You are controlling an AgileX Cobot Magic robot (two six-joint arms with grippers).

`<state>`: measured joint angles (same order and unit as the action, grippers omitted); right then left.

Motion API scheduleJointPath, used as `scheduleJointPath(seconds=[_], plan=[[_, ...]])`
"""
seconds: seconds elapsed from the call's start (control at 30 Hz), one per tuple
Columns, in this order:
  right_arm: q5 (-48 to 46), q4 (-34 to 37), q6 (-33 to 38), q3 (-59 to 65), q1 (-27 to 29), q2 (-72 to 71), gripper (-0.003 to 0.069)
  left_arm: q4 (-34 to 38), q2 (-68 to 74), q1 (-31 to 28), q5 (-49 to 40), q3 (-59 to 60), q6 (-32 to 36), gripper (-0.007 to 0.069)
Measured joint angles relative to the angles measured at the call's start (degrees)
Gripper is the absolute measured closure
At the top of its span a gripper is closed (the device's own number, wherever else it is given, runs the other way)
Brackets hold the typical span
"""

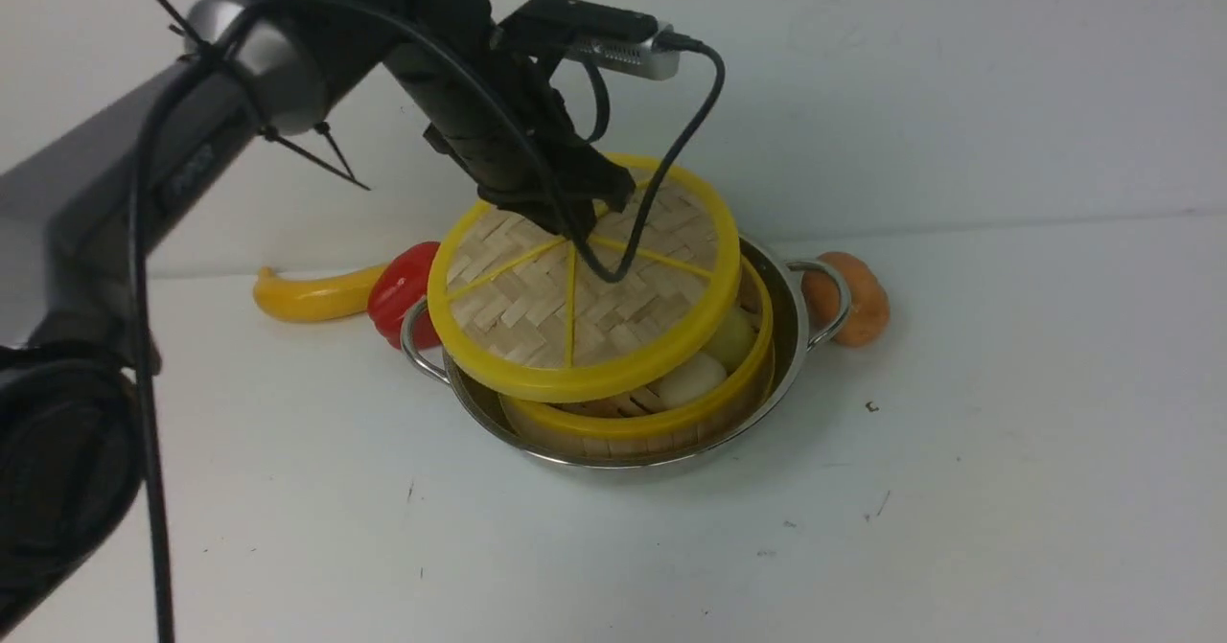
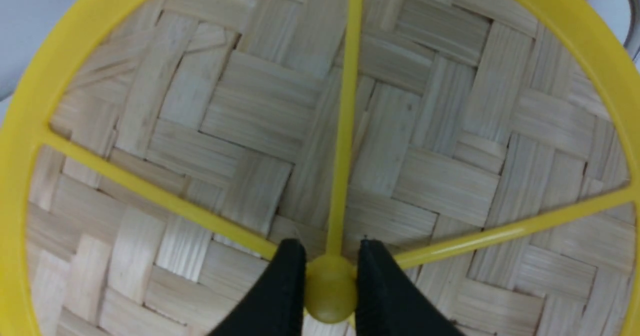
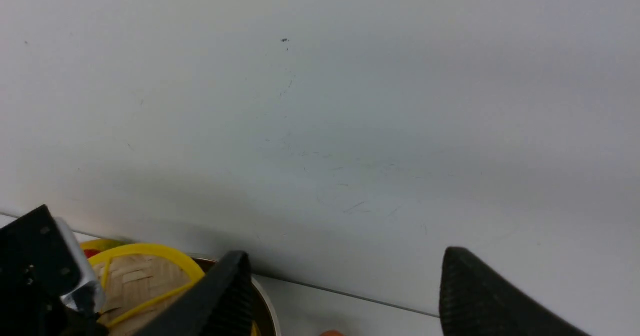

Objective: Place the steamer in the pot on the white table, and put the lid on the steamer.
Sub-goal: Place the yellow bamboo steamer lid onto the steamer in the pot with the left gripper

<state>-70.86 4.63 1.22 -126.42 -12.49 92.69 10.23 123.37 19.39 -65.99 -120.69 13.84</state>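
Observation:
The steel pot stands on the white table with the steamer inside it; pale buns show at the steamer's right side. The lid hangs tilted above the steamer, its left edge lower, covering most of it. My left gripper is shut on the lid's central yellow knob, one black finger on each side, with the left gripper at the middle of the woven lid. My right gripper is open and empty, high above the table, away from the pot and the lid.
A yellow pepper and a red pepper lie behind the pot's left handle. An orange vegetable touches its right handle. The left arm's wrist camera and cable hang over the lid. A white wall rises behind the table.

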Motion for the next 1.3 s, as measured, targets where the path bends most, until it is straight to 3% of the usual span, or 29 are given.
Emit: scheduleJointPath(seconds=[1.3], plan=[[0.0, 0.0, 0.0, 0.0, 0.0, 0.0, 0.0172, -0.1, 6.6, 2.5, 4.1, -1.8, 3.0, 0.051]])
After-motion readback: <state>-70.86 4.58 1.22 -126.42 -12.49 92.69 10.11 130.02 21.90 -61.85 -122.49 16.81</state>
